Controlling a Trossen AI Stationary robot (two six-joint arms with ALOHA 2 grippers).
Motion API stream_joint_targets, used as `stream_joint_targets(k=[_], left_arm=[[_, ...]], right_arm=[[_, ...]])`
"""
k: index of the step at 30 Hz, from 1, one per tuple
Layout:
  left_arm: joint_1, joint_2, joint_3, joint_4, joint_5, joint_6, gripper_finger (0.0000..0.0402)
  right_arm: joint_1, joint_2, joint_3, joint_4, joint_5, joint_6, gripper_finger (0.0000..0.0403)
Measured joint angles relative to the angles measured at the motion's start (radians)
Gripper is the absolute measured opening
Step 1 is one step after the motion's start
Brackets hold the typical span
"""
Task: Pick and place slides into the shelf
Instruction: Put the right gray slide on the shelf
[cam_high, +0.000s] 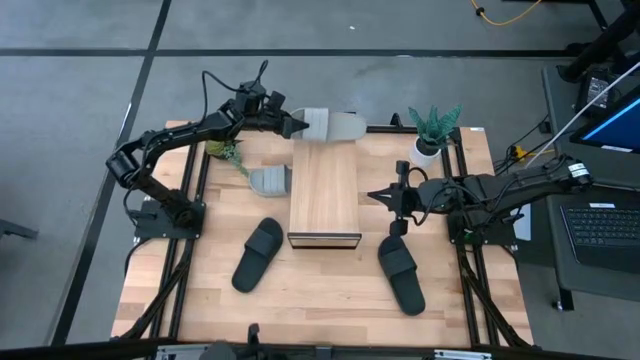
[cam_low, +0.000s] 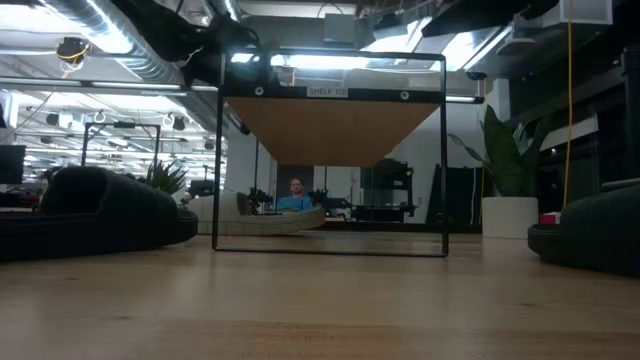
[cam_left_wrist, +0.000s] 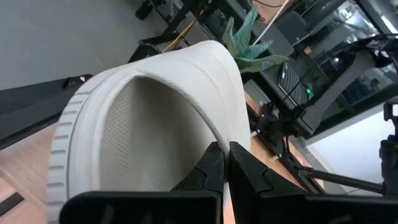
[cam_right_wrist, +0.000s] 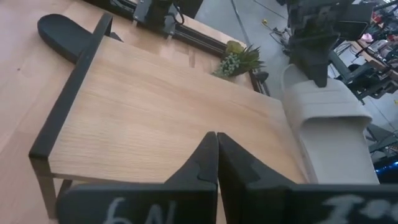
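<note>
- Wooden tabletop (cam_high: 320, 290), light planks, dark metal rails along the left and right sides; grey floor around it.
- Near edge: two black slides flat on the tabletop, left black slide (cam_high: 259, 254) well away from the left gripper, right black slide (cam_high: 401, 274) just nearside of the right gripper.
- Shelf (cam_high: 324, 196) in the table's middle, long, light wood top, dark frame; top is bare; right wrist view shows nothing on its planks.
- Right gripper (cam_high: 374, 196) just beside the shelf's right edge, level with its mid-length, fingers closed together, holding nothing.
- Grey slide on table (cam_high: 270, 180) partly under the shelf top, sticking out past the shelf's left edge, well nearside of the left gripper.
- Small green sprig (cam_high: 226, 152) on the tabletop near the left arm.
- Left gripper (cam_high: 299, 126) at the shelf's far end, fingers clamped on the strap of the held grey slide (cam_high: 330, 124).
- Held grey slide lies crosswise past the far end of the shelf, extending rightward from the left gripper; cannot tell if it touches the shelf top.
- Potted plant (cam_high: 432, 132), white pot, at the far right corner, beyond the right gripper.
- Low view: open room with ceiling ducts and lights, a person seated far behind the shelf frame.
- Right of table: laptop (cam_high: 603, 225) on a dark stand.
</note>
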Motion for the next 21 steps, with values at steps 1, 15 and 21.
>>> stream_joint_targets(k=[1,15,21], left_arm=[[0.003,0.004,0.000,0.001,0.001,0.000,0.0000],[0.015,0.016,0.000,-0.007,-0.056,0.040,0.0010],[0.016,0.016,0.000,-0.031,-0.089,0.043,0.0013]], right_arm=[[0.000,0.000,0.000,0.000,0.000,0.000,0.0002],[0.000,0.000,0.000,0.001,0.001,-0.002,0.0004],[0.000,0.000,0.000,0.001,0.001,-0.001,0.0004]])
